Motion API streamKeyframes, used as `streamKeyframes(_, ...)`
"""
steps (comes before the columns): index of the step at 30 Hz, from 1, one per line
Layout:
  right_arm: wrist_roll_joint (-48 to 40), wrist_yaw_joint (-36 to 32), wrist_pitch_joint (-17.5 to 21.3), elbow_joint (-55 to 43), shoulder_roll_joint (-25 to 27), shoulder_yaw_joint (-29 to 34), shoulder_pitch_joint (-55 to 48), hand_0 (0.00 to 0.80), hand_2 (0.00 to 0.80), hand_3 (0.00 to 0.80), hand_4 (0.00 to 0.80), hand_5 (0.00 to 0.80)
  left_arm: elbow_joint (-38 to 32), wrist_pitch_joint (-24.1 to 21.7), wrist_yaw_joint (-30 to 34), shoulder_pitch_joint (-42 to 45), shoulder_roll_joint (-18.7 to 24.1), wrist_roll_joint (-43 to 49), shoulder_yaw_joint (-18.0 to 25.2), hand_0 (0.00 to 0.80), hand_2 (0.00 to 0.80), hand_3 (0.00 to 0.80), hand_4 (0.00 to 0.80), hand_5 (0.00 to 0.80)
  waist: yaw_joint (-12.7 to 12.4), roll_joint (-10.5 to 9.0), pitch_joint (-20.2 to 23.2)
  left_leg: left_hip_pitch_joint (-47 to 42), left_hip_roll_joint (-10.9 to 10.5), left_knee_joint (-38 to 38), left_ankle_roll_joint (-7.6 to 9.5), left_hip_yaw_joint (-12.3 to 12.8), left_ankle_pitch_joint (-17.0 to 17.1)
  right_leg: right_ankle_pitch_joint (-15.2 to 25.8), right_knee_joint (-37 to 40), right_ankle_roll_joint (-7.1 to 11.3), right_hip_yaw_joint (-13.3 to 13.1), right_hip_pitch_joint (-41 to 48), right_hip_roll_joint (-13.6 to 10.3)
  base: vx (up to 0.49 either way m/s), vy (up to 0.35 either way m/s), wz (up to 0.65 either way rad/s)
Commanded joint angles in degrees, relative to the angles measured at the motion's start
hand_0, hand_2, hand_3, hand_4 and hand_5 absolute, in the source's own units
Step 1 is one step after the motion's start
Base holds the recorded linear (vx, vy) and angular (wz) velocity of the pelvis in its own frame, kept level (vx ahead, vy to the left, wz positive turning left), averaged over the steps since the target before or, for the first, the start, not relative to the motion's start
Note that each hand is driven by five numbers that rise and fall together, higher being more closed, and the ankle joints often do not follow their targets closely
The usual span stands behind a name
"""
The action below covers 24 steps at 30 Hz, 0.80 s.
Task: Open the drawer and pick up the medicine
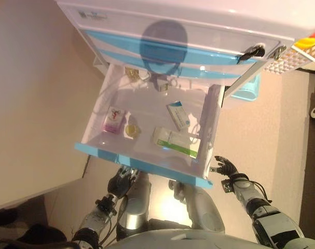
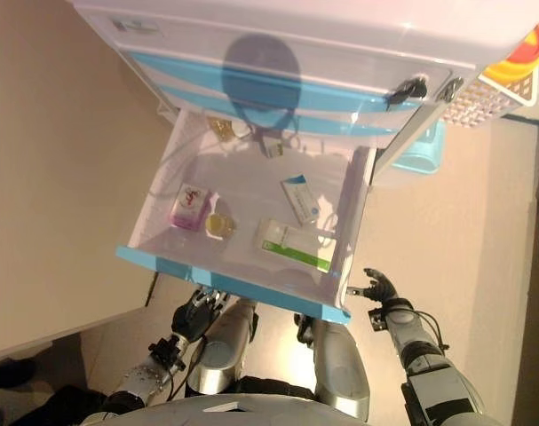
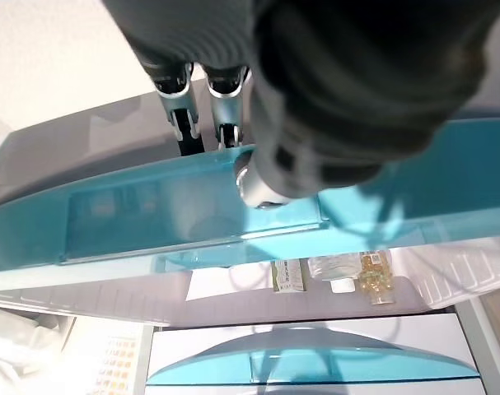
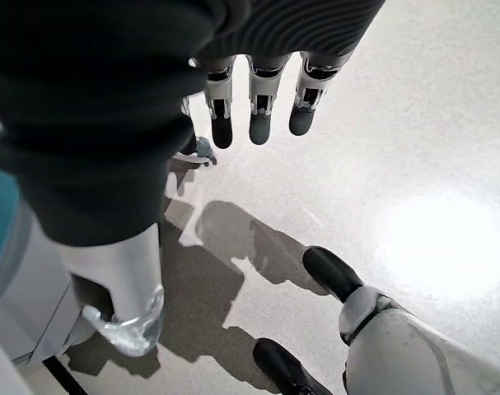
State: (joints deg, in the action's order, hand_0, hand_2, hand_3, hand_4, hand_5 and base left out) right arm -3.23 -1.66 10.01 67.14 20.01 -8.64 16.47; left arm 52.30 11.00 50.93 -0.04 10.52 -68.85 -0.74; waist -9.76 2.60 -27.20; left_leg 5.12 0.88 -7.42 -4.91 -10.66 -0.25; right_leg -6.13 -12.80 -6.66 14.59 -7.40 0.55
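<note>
The drawer (image 1: 147,166) of the white cabinet (image 1: 199,26) stands pulled out, its blue front panel toward the robot. The left hand (image 1: 122,181) sits directly below that front panel; in the left wrist view its fingers (image 3: 202,103) reach up against the blue edge, but whether they curl round it cannot be told. The right hand (image 1: 226,168) hangs just beside the drawer's right front corner, clear of it, fingers straight and relaxed, holding nothing. Inside the drawer, beyond the left hand, lie three medicine boxes: one pink box (image 1: 114,120) nearest above the left hand, one green-and-white box (image 1: 174,141) toward the right hand's side, and one blue-and-white box (image 1: 178,115) farther back. One small yellow round container (image 1: 132,129) lies between the pink and green-and-white boxes. A few small items at the drawer's back wall are too small to identify.
</note>
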Motion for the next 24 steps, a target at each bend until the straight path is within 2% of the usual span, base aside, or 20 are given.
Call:
streamKeyframes(1, -0.04, -0.52, 1.87, 1.99, 2.72, 1.28, -4.81, 0.0, 0.0, 0.0, 0.0, 0.0, -1.69, -8.32, 2.71, 10.07, 5.05, 2.57, 6.84, 0.8, 0.8, 0.8, 0.8, 0.8, -2.66, -0.02, 7.86, 2.17, -7.65, 0.7, 3.9, 1.21, 0.4, 0.14, 3.68, 5.29, 0.16, 5.76, -1.57, 0.087, 0.069, 0.1)
streamKeyframes(2, -0.22, -0.49, 2.43, 2.49, 2.47, 1.33, -4.94, 0.0, 0.0, 0.0, 0.0, 0.0, -0.58, -10.63, -0.73, 9.94, 5.11, 5.59, 6.35, 0.706, 0.706, 0.706, 0.706, 0.706, -2.48, -0.13, 8.27, 1.84, -7.69, 0.78, 3.93, 1.26, 0.27, 0.21, 3.93, 5.35, 0.14, 6.05, -1.65, 0.082, 0.064, 0.07)
streamKeyframes(4, -0.24, -0.25, 3.31, 3.01, 1.89, 1.59, -5.3, 0.0, 0.0, 0.0, 0.0, 0.0, 0.66, -12.79, -6.5, 9.43, 5.48, 8.96, 4.99, 0.395, 0.395, 0.395, 0.395, 0.395, -2.01, -0.35, 8.81, 1.18, -7.77, 1.04, 4.2, 1.2, 0.07, 0.24, 3.87, 5.39, -0.14, 6.21, -1.61, 0.081, 0.063, 0.01)
streamKeyframes(5, -0.39, -0.13, 3.89, 3.15, 1.69, 1.85, -5.64, 0.0, 0.0, 0.0, 0.0, 0.0, 1.76, -14.65, -11.39, 9.0, 5.52, 12.14, 4.42, 0.0, 0.0, 0.0, 0.0, 0.0, -1.71, -0.46, 9.18, 0.95, -7.84, 1.25, 4.34, 1.19, 0.0, 0.27, 3.95, 5.48, -0.3, 6.29, -1.58, 0.081, 0.069, -0.01)
streamKeyframes(7, -0.69, -0.18, 5.02, 3.53, 1.21, 1.9, -6.13, 0.0, 0.0, 0.0, 0.0, 0.0, 4.46, -18.86, -18.47, 7.91, 6.04, 17.86, 3.62, 0.0, 0.0, 0.0, 0.0, 0.0, -1.04, -0.8, 9.69, 0.28, -7.85, 1.79, 4.67, 1.2, -0.06, 0.38, 4.12, 5.65, -0.67, 6.49, -1.49, 0.082, 0.058, 0.02)
streamKeyframes(8, -0.74, -0.14, 5.51, 3.66, 1.01, 1.95, -6.36, 0.0, 0.0, 0.0, 0.0, 0.0, 5.87, -21.48, -24.04, 7.32, 6.33, 21.11, 3.15, 0.0, 0.0, 0.0, 0.0, 0.0, -0.72, -1.03, 9.89, -0.07, -7.84, 2.0, 4.81, 1.09, -0.1, 0.47, 4.19, 5.73, -0.87, 6.61, -1.46, 0.084, 0.044, 0.06)
streamKeyframes(12, -2.03, -0.11, 7.36, 3.59, 0.26, 1.44, -7.57, 0.0, 0.0, 0.0, 0.0, 0.0, 10.48, -25.17, -36.01, 5.27, 6.8, 32.44, 2.42, 0.0, 0.0, 0.0, 0.0, 0.0, 0.5, -1.95, 10.68, -1.13, -7.72, 3.16, 5.25, 1.08, 0.04, 0.85, 4.82, 5.99, -2.12, 7.01, -1.06, 0.074, 0.037, 0.01)
streamKeyframes(13, -2.36, -0.24, 7.81, 3.45, 0.12, 1.38, -7.81, 0.0, 0.0, 0.0, 0.0, 0.0, 11.57, -24.83, -37.69, 4.62, 7.08, 33.77, 2.2, 0.0, 0.0, 0.0, 0.0, 0.0, 0.86, -2.2, 10.83, -1.4, -7.69, 3.42, 5.45, 1.26, 0.02, 0.92, 4.85, 5.99, -2.41, 7.01, -0.93, 0.055, 0.045, -0.09)
streamKeyframes(14, -2.95, -0.36, 8.18, 2.92, -0.09, 1.19, -8.08, 0.0, 0.0, 0.0, 0.0, 0.0, 12.93, -25.08, -42.24, 3.4, 7.23, 36.72, 1.79, 0.0, 0.0, 0.0, 0.0, 0.0, 1.49, -2.63, 10.91, -1.52, -7.6, 3.62, 5.64, 1.6, -0.05, 1.07, 4.9, 6.08, -2.99, 6.8, -0.79, 0.031, 0.04, -0.16)
streamKeyframes(17, -3.38, -0.25, 8.66, 2.0, -0.53, 0.39, -8.63, 0.0, 0.0, 0.0, 0.0, 0.0, 16.55, -23.89, -47.76, 0.56, 7.47, 39.88, 1.16, 0.0, 0.0, 0.0, 0.0, 0.0, 2.87, -3.62, 10.91, -1.89, -7.37, 3.77, 6.0, 2.54, -0.26, 1.57, 5.18, 6.21, -4.18, 6.56, -0.56, 0.03, 0.049, -0.18)
streamKeyframes(19, -3.32, -0.14, 8.72, 1.88, -0.67, 0.2, -8.76, 0.0, 0.0, 0.0, 0.0, 0.0, 17.15, -23.31, -48.42, 0.08, 7.44, 40.25, 1.05, 0.0, 0.0, 0.0, 0.0, 0.0, 3.07, -3.8, 10.9, -2.02, -7.3, 3.82, 6.06, 2.8, -0.3, 1.67, 5.24, 6.23, -4.46, 6.57, -0.5, 0.032, 0.04, -0.27)
streamKeyframes(22, -2.48, 2.23, 9.0, 0.82, -0.94, -0.62, -9.68, 0.0, 0.0, 0.0, 0.0, 0.0, 20.87, -19.0, -52.17, -2.94, 7.67, 44.17, 0.2, 0.0, 0.0, 0.0, 0.0, 0.0, 4.8, -5.16, 11.05, -2.61, -6.96, 4.01, 6.59, 4.61, -0.78, 2.62, 5.92, 6.73, -5.9, 6.41, -0.32, 0.035, 0.051, -0.21)
streamKeyframes(24, -1.31, 8.24, 9.34, -0.38, -0.77, -0.42, -10.16, 0.0, 0.0, 0.0, 0.0, 0.0, 21.76, -16.87, -52.28, -3.66, 7.99, 47.02, -0.88, 0.0, 0.0, 0.0, 0.0, 0.0, 5.67, -5.83, 11.04, -3.08, -6.75, 4.18, 6.9, 5.66, -1.05, 3.34, 6.27, 7.14, -6.67, 6.36, -0.3, 0.029, 0.038, -0.41)
